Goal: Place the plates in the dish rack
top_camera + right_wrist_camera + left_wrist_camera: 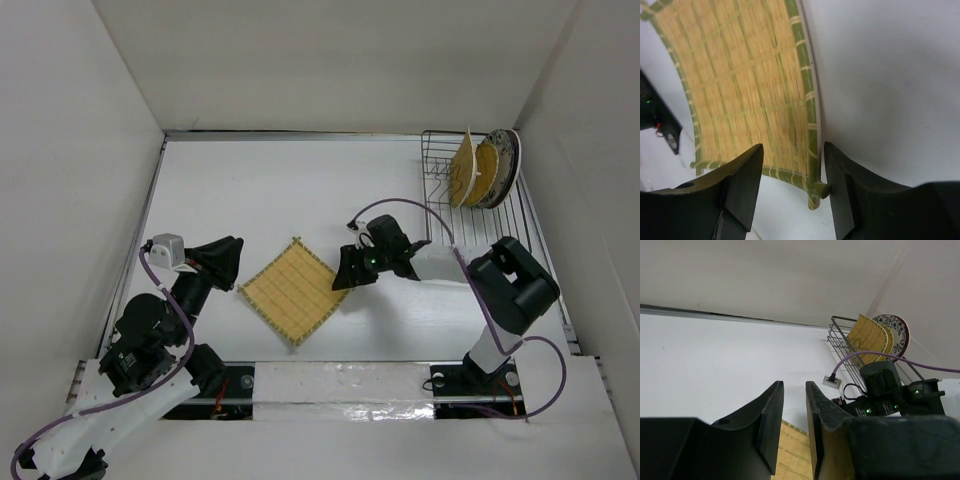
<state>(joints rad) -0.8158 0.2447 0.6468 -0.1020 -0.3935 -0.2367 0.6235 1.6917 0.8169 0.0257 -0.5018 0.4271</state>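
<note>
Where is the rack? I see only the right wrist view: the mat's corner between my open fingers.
Observer: The rack is at the table's far right corner, beyond and right of the right gripper.
Operator: What is in it?
Observer: Two yellow discs and a floral plate stand on edge at its far end.
Operator: And the left arm?
Observer: The left gripper is by the mat's opposite corner, slightly open, holding nothing.
</note>
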